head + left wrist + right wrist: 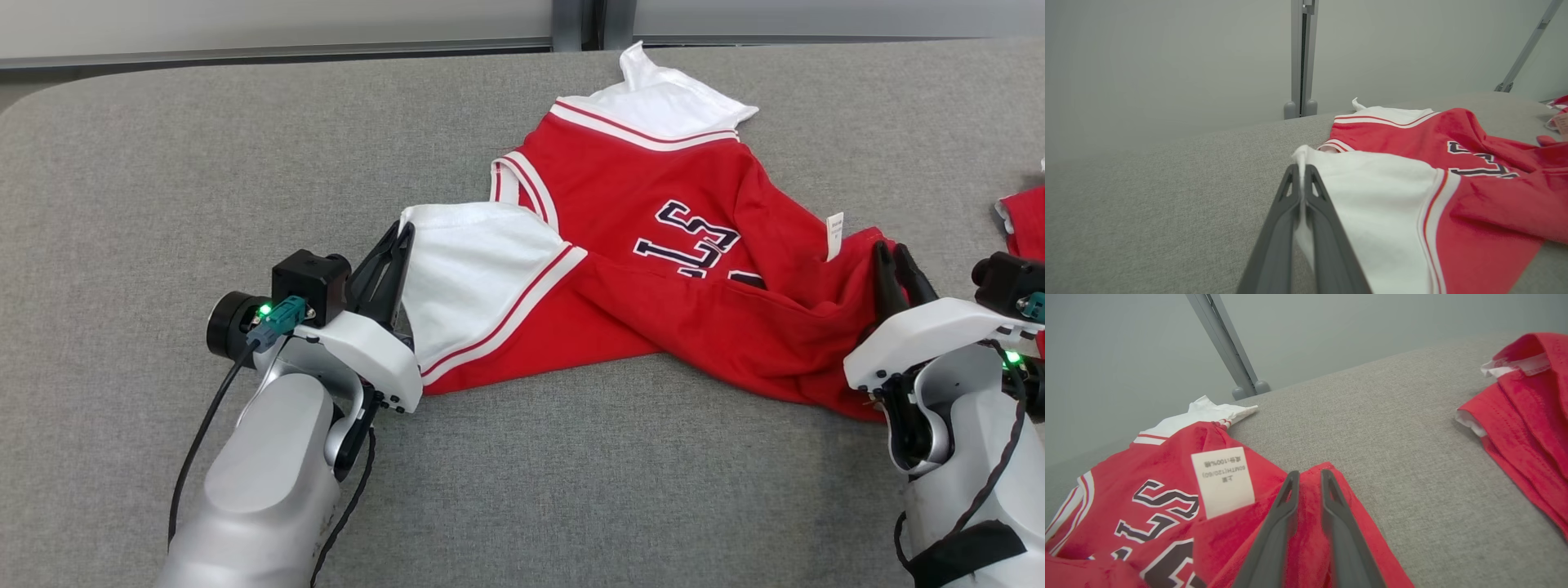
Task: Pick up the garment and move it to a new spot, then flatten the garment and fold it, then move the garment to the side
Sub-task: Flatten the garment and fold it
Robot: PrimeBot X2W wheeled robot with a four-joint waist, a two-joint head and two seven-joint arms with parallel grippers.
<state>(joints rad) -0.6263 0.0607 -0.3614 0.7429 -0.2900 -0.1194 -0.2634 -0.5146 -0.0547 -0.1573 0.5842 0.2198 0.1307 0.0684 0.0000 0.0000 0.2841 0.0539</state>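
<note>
Now the left gripper [402, 238] is pinched on the white sleeve [473, 269] of the garment [645, 175], which lies crumpled on the table [163, 163]. The right gripper [896, 263] straddles the red hem [849, 278]; I cannot tell if it grips. Lifting now could drop that side.

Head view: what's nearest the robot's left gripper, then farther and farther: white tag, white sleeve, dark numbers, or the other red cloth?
1. White fabric sleeve, pinched by the left gripper.
2. Dark printed numbers, on the red jersey.
3. White rectangular tag, further right.
4. Second red cloth, far right.
</note>
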